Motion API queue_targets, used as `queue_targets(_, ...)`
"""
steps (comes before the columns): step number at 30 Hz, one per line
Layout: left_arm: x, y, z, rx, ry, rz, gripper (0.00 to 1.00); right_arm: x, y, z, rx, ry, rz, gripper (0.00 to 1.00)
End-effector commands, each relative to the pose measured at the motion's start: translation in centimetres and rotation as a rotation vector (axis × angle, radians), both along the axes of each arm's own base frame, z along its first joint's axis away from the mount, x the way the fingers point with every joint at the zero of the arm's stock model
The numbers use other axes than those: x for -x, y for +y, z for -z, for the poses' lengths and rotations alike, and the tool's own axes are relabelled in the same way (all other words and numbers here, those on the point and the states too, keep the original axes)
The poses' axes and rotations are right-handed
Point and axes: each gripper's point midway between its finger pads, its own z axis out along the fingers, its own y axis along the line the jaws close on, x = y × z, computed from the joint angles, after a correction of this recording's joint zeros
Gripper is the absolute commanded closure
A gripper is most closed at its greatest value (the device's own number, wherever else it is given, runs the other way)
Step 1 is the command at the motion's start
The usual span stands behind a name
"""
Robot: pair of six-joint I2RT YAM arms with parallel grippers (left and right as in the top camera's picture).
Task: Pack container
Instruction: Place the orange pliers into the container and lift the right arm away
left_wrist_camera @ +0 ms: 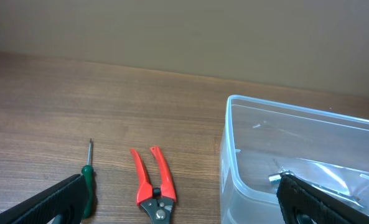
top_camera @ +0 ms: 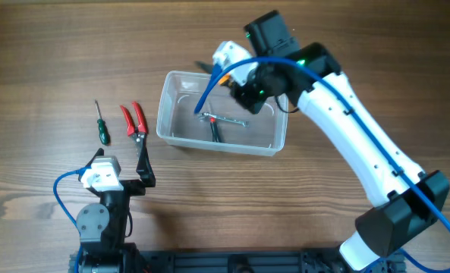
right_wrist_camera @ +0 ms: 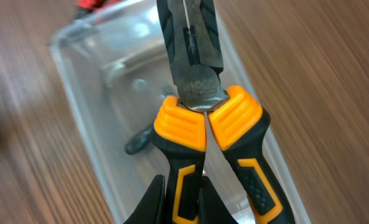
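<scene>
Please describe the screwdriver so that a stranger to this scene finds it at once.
Find the clear container in the middle of the table. Two tools lie left of it. The screwdriver is the outer one: thin, green-handled, while its neighbour is red-handled pliers.

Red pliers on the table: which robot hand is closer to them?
Left. The left gripper sits open just below the red pliers in the overhead view. The right gripper is farther off over the container, holding orange-handled pliers.
</scene>
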Motion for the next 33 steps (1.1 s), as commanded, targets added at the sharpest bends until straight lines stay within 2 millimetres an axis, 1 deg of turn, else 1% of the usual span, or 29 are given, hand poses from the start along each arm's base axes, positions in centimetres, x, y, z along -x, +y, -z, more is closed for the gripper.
queue_targets(1, 0.0, 0.2, 0.0, 0.016, -0.004, -0.011, 0.0, 0.9, 2.1, -0.4, -0.015, -0.032, -0.117, 0.96)
queue_targets(2, 0.0, 0.2, 0.0, 0.016, -0.004, -0.011, 0.0, 1.0, 2.4, 0.4, -0.006, -0.016, -0.124, 0.96)
queue_targets(3, 0.0, 0.2, 0.0, 0.016, -0.004, -0.011, 0.0, 1.0, 2.5, 1.8, 0.012, 0.013, -0.127, 0.96)
queue_targets(4, 0.0, 0.2, 0.0, 0.016, -0.004, -0.011, 0.0, 0.9, 2.5, 2.7, 0.026, 0.03, -0.134, 0.96)
queue_targets(8, 0.0, 0.2, 0.0, 0.016, -0.004, -0.011, 0.0, 0.2, 2.5, 9.8, 0.129, 0.152, -0.142, 0.96)
queue_targets(10, 0.0, 0.2, 0.0, 0.016, -0.004, -0.011, 0.0, 0.2, 2.4, 12.7, 0.168, 0.208, -0.14, 0.96)
queue_targets(12, 0.0, 0.2, 0.0, 0.016, -0.004, -0.011, 0.0, 0.7, 2.1, 16.1, 0.21, 0.284, -0.138, 0.96)
queue_targets(14, 0.0, 0.2, 0.0, 0.016, -0.004, -0.011, 0.0, 0.9, 1.9, 18.2, 0.234, 0.326, -0.137, 0.95)
queue_targets(16, 0.0, 0.2, 0.0, 0.016, -0.004, -0.011, 0.0, 0.8, 1.3, 19.4, 0.27, 0.334, -0.127, 0.96)
queue_targets(18, 0.0, 0.2, 0.0, 0.016, -0.004, -0.011, 0.0, 0.5, 1.2, 19.4, 0.281, 0.319, -0.116, 0.94)
queue_targets(19, 0.0, 0.2, 0.0, 0.016, -0.004, -0.011, 0.0, 0.1, 1.1, 19.4, 0.289, 0.307, -0.098, 0.78)
queue_targets(20, 0.0, 0.2, 0.0, 0.016, -0.004, -0.011, 0.0, -0.3, 0.9, 19.5, 0.302, 0.291, -0.085, 0.65)
queue_targets(21, 0.0, 0.2, 0.0, 0.016, -0.004, -0.011, 0.0, -0.5, 1.0, 19.5, 0.296, 0.283, -0.078, 0.24)
queue_targets(22, 0.0, 0.2, 0.0, 0.016, -0.004, -0.011, 0.0, -0.8, 1.2, 19.4, 0.285, 0.28, -0.054, 0.15)
queue_targets(24, 0.0, 0.2, 0.0, 0.016, -0.004, -0.011, 0.0, -0.8, 1.2, 19.4, 0.283, 0.283, -0.037, 0.03)
queue_targets(25, 0.0, 0.2, 0.0, 0.016, -0.004, -0.011, 0.0, -0.9, 1.1, 19.3, 0.289, 0.28, -0.035, 0.0)
queue_targets(27, 0.0, 0.2, 0.0, 0.016, -0.004, -0.011, 0.0, -1.3, 0.8, 18.6, 0.308, 0.267, -0.02, 0.01)
queue_targets(28, 0.0, 0.2, 0.0, 0.016, -0.004, -0.011, 0.0, -1.4, 0.9, 17.9, 0.304, 0.264, -0.014, 0.01)
queue_targets(30, 0.0, 0.2, 0.0, 0.016, -0.004, -0.011, 0.0, -2.1, 1.5, 15.3, 0.271, 0.227, 0.005, 0.01)
queue_targets(32, 0.0, 0.2, 0.0, 0.016, -0.004, -0.011, 0.0, -2.8, 2.5, 11.7, 0.2, 0.17, 0.008, 0.02)
queue_targets(33, 0.0, 0.2, 0.0, 0.016, -0.004, -0.011, 0.0, -3.2, 2.8, 9.4, 0.158, 0.137, 0.038, 0.02)
